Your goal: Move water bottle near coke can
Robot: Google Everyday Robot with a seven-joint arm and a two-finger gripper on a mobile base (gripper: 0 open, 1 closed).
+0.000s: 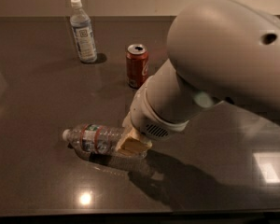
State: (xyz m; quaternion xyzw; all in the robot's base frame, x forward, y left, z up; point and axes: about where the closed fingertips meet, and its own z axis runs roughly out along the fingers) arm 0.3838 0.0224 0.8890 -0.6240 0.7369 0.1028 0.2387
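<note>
The water bottle is clear ribbed plastic with a white cap and red label bands. It is on its side at the front of the dark table, cap pointing left. My gripper is shut on the bottle's base end, with tan fingers around it. A dark reflection lies below the bottle. I cannot tell whether the bottle touches the table. The coke can stands upright behind the gripper, further back on the table and apart from the bottle. My large pale arm fills the right side.
A smooth upright bottle with a pale blue-white label stands at the back left. The table's front edge runs along the bottom. A light patch reflects on the table at the right.
</note>
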